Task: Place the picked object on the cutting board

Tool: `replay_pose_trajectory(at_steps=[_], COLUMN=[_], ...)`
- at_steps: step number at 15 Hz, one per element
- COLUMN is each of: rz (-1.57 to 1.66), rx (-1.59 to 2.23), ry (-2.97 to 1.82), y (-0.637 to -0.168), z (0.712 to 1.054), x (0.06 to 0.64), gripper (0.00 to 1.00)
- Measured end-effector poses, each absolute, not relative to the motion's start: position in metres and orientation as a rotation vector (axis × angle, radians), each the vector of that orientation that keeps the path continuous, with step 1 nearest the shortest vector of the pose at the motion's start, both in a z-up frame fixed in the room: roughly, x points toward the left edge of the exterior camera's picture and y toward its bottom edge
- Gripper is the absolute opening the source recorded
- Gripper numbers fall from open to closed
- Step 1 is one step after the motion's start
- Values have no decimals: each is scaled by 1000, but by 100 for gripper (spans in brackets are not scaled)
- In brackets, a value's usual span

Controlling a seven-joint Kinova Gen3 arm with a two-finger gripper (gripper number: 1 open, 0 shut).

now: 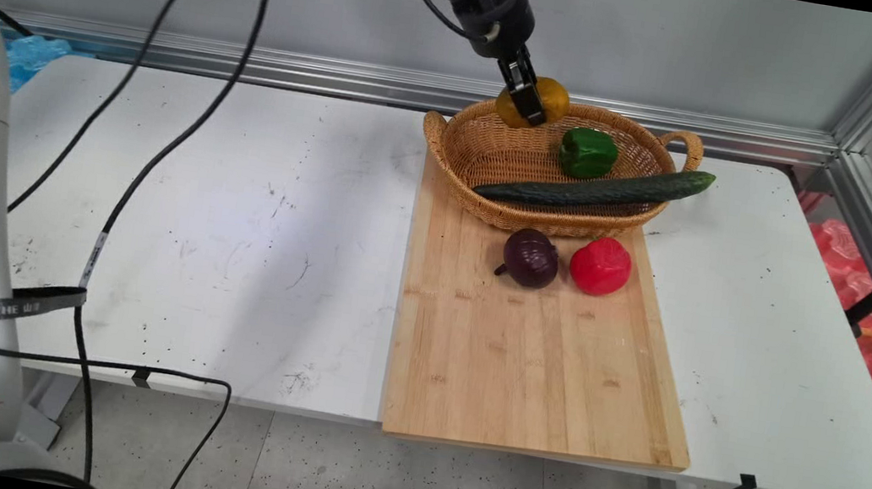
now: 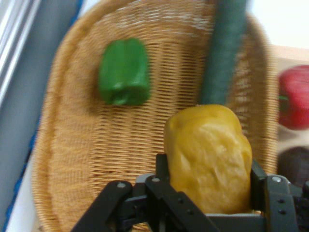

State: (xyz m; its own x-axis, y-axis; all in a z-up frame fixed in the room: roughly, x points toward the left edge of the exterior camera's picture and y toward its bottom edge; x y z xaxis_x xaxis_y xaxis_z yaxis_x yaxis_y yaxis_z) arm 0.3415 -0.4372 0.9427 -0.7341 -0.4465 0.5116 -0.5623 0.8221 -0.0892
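Tool clamped on a yellow pepper above the basket.

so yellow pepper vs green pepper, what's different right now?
The yellow pepper is clamped in the end effector, held above the wicker basket; the green pepper lies loose on the basket's floor beside the cucumber. Yellow looks lumpier, green smoother and blockier. Both are bell peppers, over the same basket.

White table, grey wall, speckled floor
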Motion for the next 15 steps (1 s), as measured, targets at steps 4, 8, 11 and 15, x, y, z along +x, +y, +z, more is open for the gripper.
replay_pose_trajectory(at_steps=[4,8,11,15], rz=[266,215,186,158], rx=[596,473,405,341], ry=[-2556,-2576,-2588,-2604], y=[-396,-363,-345,-330], z=[962,962,952,927], x=[328,309,291,264], gripper=[0,0,0,0])
